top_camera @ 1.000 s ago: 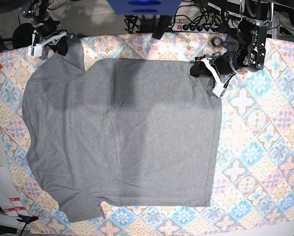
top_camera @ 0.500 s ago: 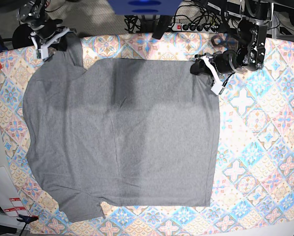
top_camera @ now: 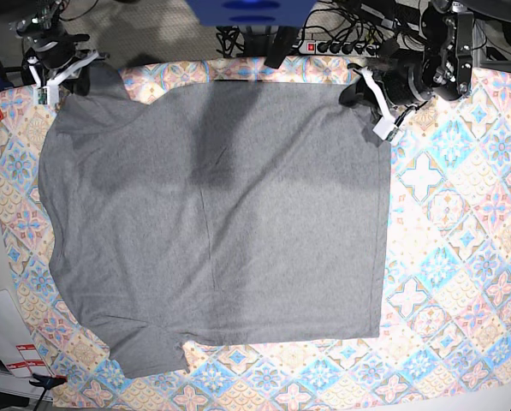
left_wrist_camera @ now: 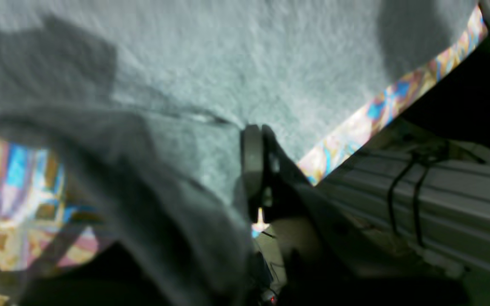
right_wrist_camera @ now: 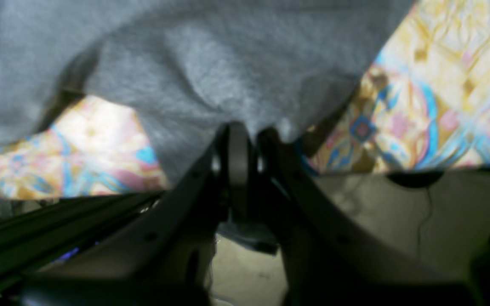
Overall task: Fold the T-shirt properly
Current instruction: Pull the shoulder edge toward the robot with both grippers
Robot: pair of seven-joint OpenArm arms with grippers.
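Pinching the T-shirt [top_camera: 212, 223] at its two far corners, the left gripper [top_camera: 368, 96] and right gripper [top_camera: 60, 75] hold that edge taut over the patterned cloth [top_camera: 460, 257], apparently readying a fold.

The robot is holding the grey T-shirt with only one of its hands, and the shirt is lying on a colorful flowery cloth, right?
Not quite: both hands hold it. In the base view the left gripper and the right gripper each pinch a top corner of the T-shirt, and both wrist views show fingers shut on grey fabric. The shirt does lie on the colorful flowery cloth.
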